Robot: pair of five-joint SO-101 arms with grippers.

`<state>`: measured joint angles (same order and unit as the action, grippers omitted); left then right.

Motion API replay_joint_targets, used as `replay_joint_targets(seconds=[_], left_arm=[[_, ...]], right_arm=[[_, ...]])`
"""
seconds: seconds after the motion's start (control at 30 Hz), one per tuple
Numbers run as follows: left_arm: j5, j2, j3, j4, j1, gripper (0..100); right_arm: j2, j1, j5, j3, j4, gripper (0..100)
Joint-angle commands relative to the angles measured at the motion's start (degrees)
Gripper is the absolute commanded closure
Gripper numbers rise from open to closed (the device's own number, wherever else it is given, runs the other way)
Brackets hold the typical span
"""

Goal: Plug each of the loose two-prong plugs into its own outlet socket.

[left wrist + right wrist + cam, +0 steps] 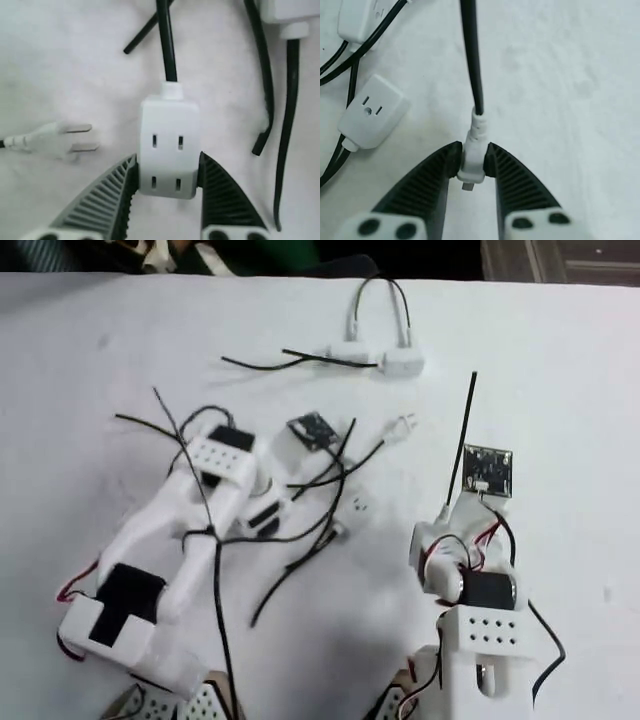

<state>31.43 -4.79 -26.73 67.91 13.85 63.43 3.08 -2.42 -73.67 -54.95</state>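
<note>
Left hand [167, 161] is clamped across the white outlet block [169, 132], holding it up off the bench [60, 60], I'd say so a plug can be pushed home. All its slots are bare. A loose plug [50, 141] lies just beside, prongs toward the block. Right hand [473, 149] squeezes a black-corded plug [474, 150], with a single socket [370, 112] nearby. Farther back lies another white outlet [400, 363].
</note>
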Motion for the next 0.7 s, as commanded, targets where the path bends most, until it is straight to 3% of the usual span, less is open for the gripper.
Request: replay_joint_targets(seconds=[0.0, 0.1, 0.23, 0.43, 0.67], left_arm=[[-0.09, 3.12, -4.84, -5.01, 0.75, 98], [-0.09, 3.21, -5.89, -4.92, 0.84, 93], [-0.35, 3.56, -5.89, -2.81, 0.57, 78], [0.09, 7.08, -1.14, 3.34, -1.63, 78], [3.08, 21.93, 0.26, 10.29, -4.88, 77]], right_arm=[[1.63, 0.57, -0.62, 0.26, 0.48, 98.1], [1.63, 0.48, -0.62, 0.26, 0.48, 98.1], [1.63, 0.31, -0.62, 0.18, 0.48, 98.1], [1.63, 0.22, 0.0, 0.18, 0.4, 98.1], [1.71, -1.45, 1.41, 2.11, 0.4, 98.1]])
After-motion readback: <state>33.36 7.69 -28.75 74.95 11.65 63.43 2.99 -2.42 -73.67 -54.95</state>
